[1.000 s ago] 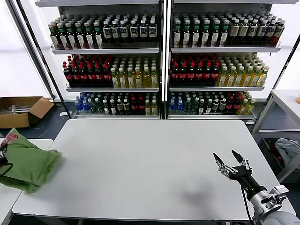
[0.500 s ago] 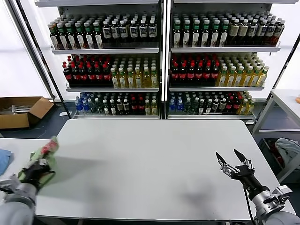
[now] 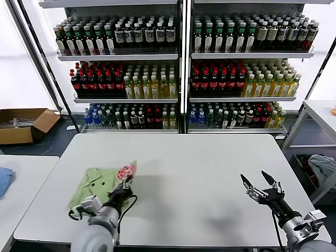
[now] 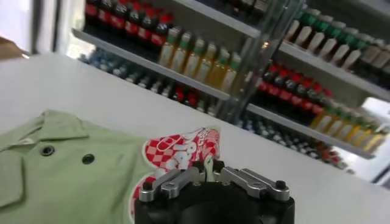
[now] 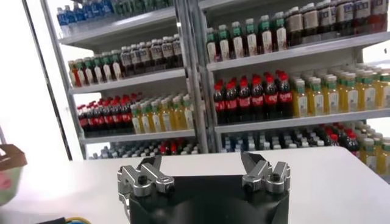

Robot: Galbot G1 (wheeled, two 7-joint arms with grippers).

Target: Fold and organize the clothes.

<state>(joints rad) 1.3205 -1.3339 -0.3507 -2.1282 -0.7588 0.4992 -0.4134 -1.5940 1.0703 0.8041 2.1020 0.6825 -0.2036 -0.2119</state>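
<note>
The light green polo shirt [image 3: 97, 185] is spread on the white table's [image 3: 194, 173] front left part, collar and dark buttons facing up, red-and-white checkered print [image 3: 126, 171] at its right edge. My left gripper [image 3: 124, 185] is shut on a fold of the shirt beside the print; in the left wrist view the shirt [image 4: 67, 176] spreads before the gripper [image 4: 208, 167], with fabric pinched between the fingers. My right gripper [image 3: 257, 184] hovers open and empty above the table's front right part. It also shows open in the right wrist view [image 5: 202, 165].
Drink shelves [image 3: 181, 68] stand behind the table. A second white table [image 3: 21, 178] at the left carries a small blue cloth [image 3: 4, 178]. A cardboard box [image 3: 23, 123] sits on the floor at far left. A pale cloth bundle [image 3: 323, 168] lies low at right.
My left gripper has carried the shirt from the left side table rightward onto the main table, where it now lies spread. The right gripper has barely moved.
</note>
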